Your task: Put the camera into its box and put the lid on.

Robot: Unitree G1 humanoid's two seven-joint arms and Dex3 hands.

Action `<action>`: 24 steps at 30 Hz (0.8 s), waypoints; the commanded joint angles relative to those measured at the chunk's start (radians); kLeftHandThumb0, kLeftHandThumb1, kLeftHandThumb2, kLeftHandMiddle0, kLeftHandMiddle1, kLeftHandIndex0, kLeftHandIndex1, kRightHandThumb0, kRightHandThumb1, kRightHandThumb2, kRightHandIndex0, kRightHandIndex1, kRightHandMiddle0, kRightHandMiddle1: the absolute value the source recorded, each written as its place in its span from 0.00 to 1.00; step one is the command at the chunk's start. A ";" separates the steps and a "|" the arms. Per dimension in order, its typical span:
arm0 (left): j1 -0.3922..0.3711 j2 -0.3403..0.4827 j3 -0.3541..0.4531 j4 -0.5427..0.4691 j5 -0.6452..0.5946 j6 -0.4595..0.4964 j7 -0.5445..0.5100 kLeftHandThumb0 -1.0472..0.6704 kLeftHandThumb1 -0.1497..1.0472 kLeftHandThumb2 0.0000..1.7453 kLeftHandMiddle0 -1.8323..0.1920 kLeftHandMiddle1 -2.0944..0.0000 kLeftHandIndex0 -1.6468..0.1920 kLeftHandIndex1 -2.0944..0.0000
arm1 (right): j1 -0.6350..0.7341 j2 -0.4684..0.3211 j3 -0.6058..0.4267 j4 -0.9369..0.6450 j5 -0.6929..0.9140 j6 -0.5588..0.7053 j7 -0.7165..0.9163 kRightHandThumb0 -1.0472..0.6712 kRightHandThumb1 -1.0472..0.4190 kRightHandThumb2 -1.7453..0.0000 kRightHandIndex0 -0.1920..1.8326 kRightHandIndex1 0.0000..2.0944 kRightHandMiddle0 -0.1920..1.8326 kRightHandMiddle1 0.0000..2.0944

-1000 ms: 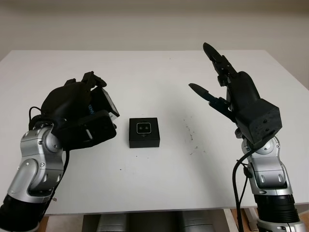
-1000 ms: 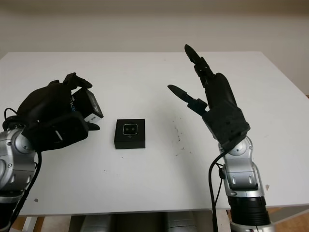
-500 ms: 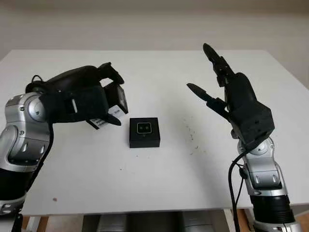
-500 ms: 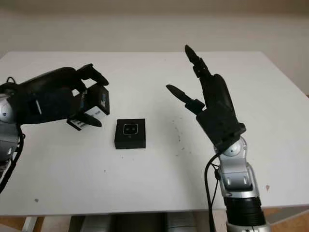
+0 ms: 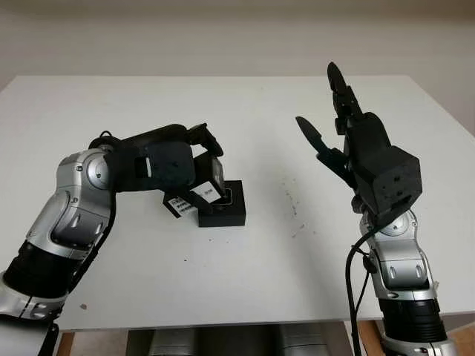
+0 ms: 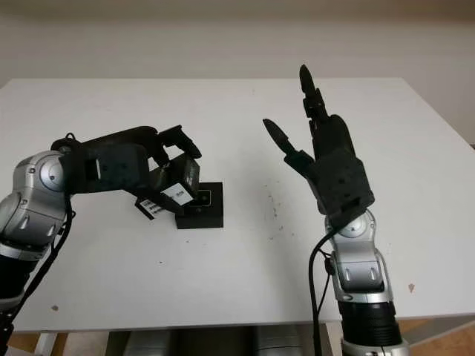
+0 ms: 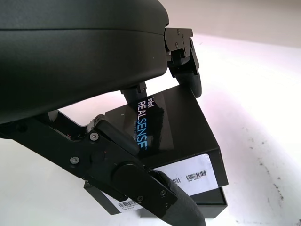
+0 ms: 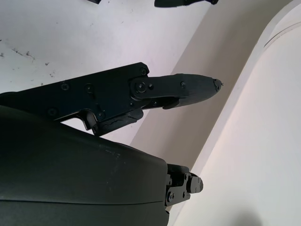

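The black lid (image 7: 174, 136) reads "intel REALSENSE" in white and blue on its top; white barcode stickers (image 7: 186, 176) on its side carry print seemingly too small to read.

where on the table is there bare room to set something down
Bare patches on the white table: the near strip in front of the black box, the far stretch behind it, and the middle between box and raised, open right hand. Crowded: the box's left side, where the left hand holds the lid over it.

You're looking at a lab-style test bench.
A bare white table (image 5: 245, 274) with scuff marks (image 5: 292, 208), against a plain beige wall (image 5: 237, 33).
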 commanded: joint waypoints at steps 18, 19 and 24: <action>0.020 -0.042 -0.105 0.036 0.196 -0.049 0.115 0.58 0.91 0.03 0.86 0.15 0.88 0.17 | 0.011 0.002 0.008 -0.025 -0.026 -0.012 -0.008 0.20 0.00 0.84 0.06 0.02 0.09 0.02; 0.018 -0.043 -0.106 0.039 0.200 -0.051 0.112 0.58 0.92 0.03 0.87 0.15 0.88 0.17 | 0.012 0.002 0.008 -0.025 -0.027 -0.013 -0.008 0.20 0.00 0.84 0.05 0.02 0.09 0.02; 0.012 -0.049 -0.104 0.057 0.202 -0.067 0.113 0.58 0.92 0.03 0.88 0.12 0.89 0.15 | 0.010 -0.002 0.014 -0.015 -0.027 -0.025 -0.005 0.20 0.00 0.84 0.05 0.02 0.08 0.02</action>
